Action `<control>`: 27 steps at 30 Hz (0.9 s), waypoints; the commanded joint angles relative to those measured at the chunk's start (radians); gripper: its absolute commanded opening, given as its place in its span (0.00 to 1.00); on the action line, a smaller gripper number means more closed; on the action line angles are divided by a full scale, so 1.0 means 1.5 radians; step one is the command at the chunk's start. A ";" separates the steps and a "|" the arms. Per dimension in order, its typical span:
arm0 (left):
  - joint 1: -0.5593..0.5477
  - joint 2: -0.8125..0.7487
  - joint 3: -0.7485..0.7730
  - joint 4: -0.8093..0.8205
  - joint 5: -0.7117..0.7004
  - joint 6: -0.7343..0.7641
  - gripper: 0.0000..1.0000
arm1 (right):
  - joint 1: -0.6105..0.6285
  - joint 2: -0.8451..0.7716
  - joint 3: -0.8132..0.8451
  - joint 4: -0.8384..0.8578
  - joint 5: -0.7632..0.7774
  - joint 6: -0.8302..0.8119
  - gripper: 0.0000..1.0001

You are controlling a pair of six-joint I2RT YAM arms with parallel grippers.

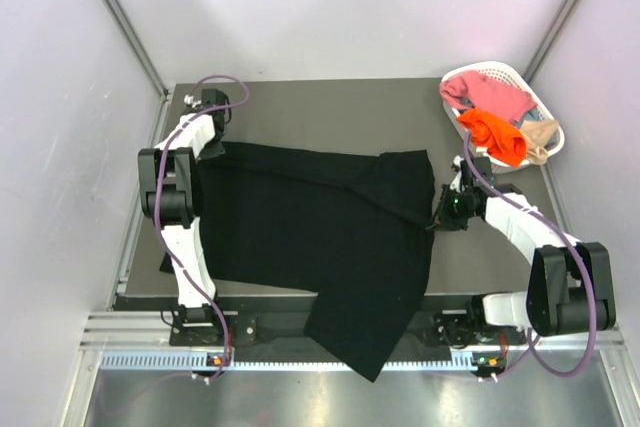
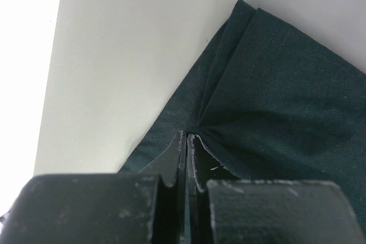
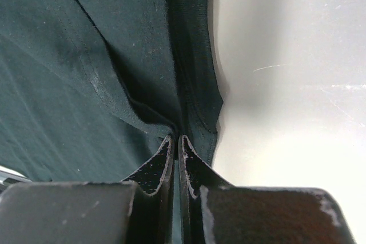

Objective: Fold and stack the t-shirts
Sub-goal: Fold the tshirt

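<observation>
Top external: left fingers and right fingers pinch black t-shirt.

The black t-shirt lies spread flat over the middle of the table, plain and dark, with a raised diagonal crease across its far half. Its near corner hangs over the table's near edge. A pink t-shirt, an orange t-shirt and a beige t-shirt sit crumpled in the basket at the far right, the orange one spilling over the rim
</observation>
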 commanded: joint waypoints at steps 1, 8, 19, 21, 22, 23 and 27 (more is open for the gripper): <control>0.002 -0.016 -0.004 -0.012 -0.012 -0.003 0.00 | 0.010 -0.003 -0.004 0.011 -0.008 -0.007 0.00; 0.003 -0.021 -0.008 -0.013 -0.018 -0.011 0.00 | 0.015 -0.009 -0.019 0.010 -0.011 -0.004 0.00; 0.003 -0.055 0.007 -0.019 -0.038 -0.005 0.00 | 0.015 -0.020 -0.023 0.001 -0.011 -0.011 0.00; 0.003 -0.067 0.009 -0.011 -0.049 0.005 0.00 | 0.016 -0.018 -0.023 0.002 -0.013 -0.013 0.00; 0.003 -0.068 0.014 -0.009 -0.053 0.008 0.00 | 0.015 -0.015 -0.022 0.002 -0.014 -0.014 0.00; 0.003 -0.070 0.017 -0.009 -0.055 0.009 0.00 | 0.015 -0.015 -0.021 0.002 -0.015 -0.015 0.00; 0.002 -0.075 0.018 -0.002 -0.077 0.024 0.00 | 0.015 -0.011 -0.019 -0.001 -0.015 -0.023 0.00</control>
